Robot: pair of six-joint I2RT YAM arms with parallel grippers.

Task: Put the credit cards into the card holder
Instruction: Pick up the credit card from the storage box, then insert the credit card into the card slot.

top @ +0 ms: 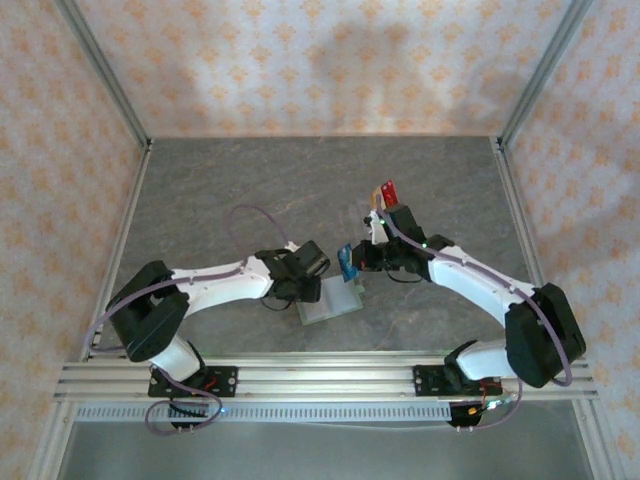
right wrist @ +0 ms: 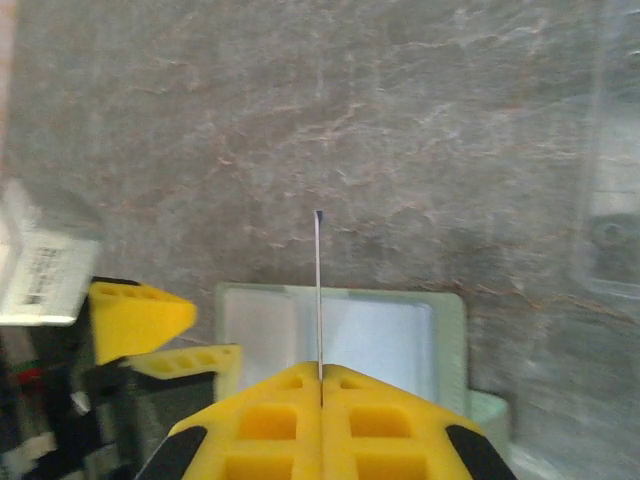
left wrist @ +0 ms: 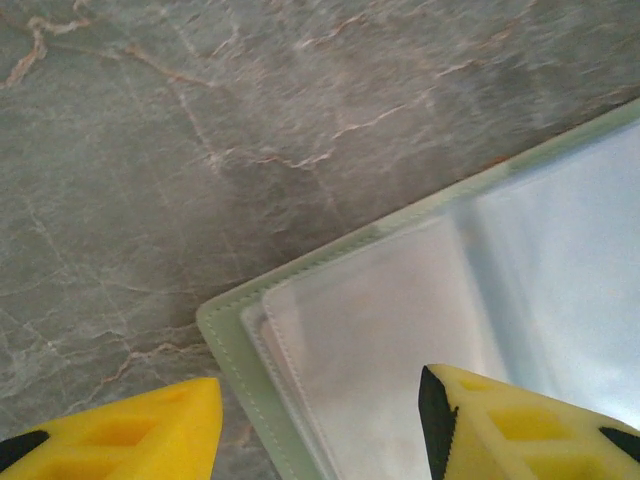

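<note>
The right hand (right wrist: 321,370) is clamped shut on a blue credit card (top: 346,262), gripping it by its near edge. In the right wrist view the card shows edge-on as a thin line. Its long axis runs crosswise to the fingers, above the opened card holder (right wrist: 340,325) lying flat on the table (top: 220,200). The left hand (left wrist: 320,390) is wide open, with one finger on either side of the holder's corner.

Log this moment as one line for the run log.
left gripper: open over card holder corner | right gripper: shut on blue card, above open holder | stage: not yet inserted
</note>
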